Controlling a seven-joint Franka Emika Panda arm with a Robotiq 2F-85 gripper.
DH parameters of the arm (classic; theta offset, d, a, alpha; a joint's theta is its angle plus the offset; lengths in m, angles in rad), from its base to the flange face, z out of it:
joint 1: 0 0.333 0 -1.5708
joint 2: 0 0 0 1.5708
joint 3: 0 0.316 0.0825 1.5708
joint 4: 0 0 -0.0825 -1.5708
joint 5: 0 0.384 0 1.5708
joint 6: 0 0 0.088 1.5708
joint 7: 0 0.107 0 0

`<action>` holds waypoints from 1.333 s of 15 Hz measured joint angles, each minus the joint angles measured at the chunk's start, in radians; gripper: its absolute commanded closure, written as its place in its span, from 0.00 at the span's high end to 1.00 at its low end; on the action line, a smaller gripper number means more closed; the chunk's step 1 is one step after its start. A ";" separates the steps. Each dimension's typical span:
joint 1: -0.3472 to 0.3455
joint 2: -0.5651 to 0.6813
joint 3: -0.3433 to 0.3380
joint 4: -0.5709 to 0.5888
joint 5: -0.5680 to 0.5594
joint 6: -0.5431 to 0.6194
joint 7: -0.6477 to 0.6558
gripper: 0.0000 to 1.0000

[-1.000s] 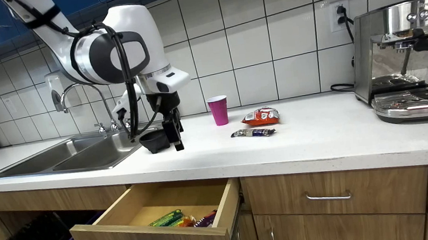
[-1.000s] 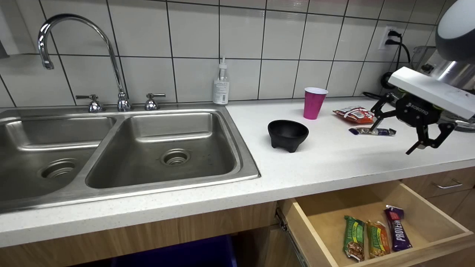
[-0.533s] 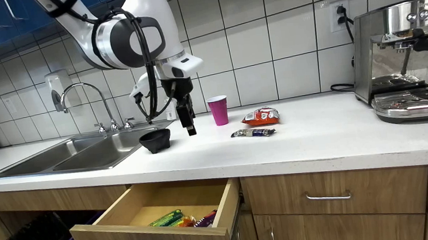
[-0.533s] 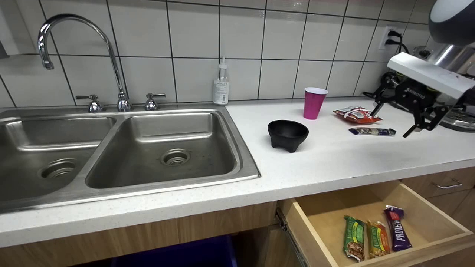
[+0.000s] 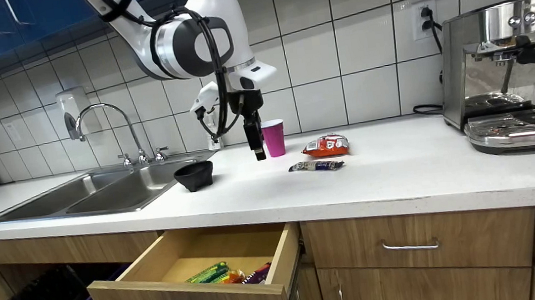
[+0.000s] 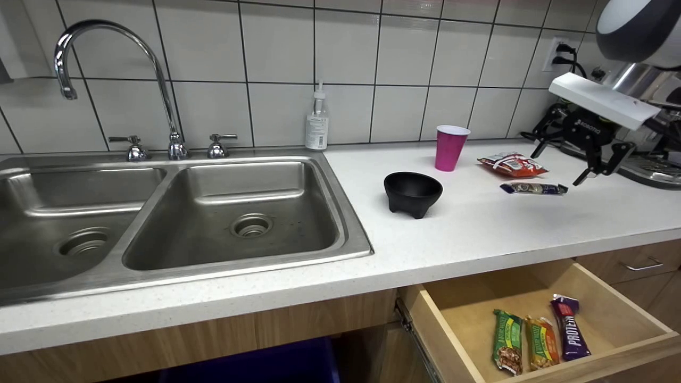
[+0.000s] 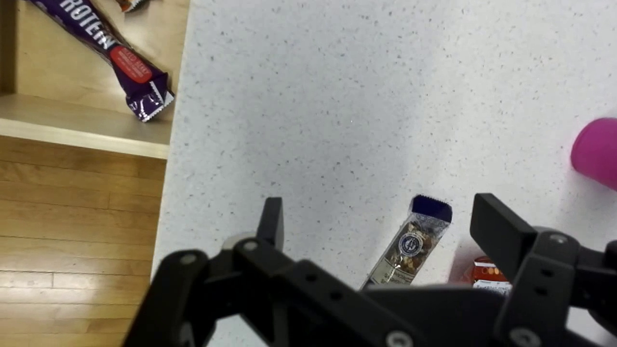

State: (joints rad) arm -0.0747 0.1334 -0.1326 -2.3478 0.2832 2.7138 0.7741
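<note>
My gripper is open and empty, held above the white counter with its fingers pointing down. It also shows in both exterior views. In the wrist view a clear-wrapped nut bar with dark blue ends lies below, between the fingers in the picture; the gripper's body hides its lower part. The bar lies flat on the counter. A red snack bag lies just behind it, partly hidden in the wrist view. A pink cup stands upright nearby.
A black footed bowl stands between the cup and the steel sink. Below the counter edge an open drawer holds green, orange and purple bars. A coffee machine stands farther along. A soap bottle is by the wall.
The arm has moved along the counter, away from the sink and bowl, and the gripper is higher and nearer the cup, bag and bar. The fingers stay open. Nothing else has moved.
</note>
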 measured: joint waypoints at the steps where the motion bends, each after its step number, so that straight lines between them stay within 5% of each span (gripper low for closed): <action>1: -0.003 0.016 -0.003 0.021 0.000 -0.008 0.000 1.00; 20: -0.039 0.317 -0.042 0.397 0.010 -0.161 0.004 1.00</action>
State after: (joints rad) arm -0.1141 0.4505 -0.1745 -1.9505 0.2928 2.5529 0.7782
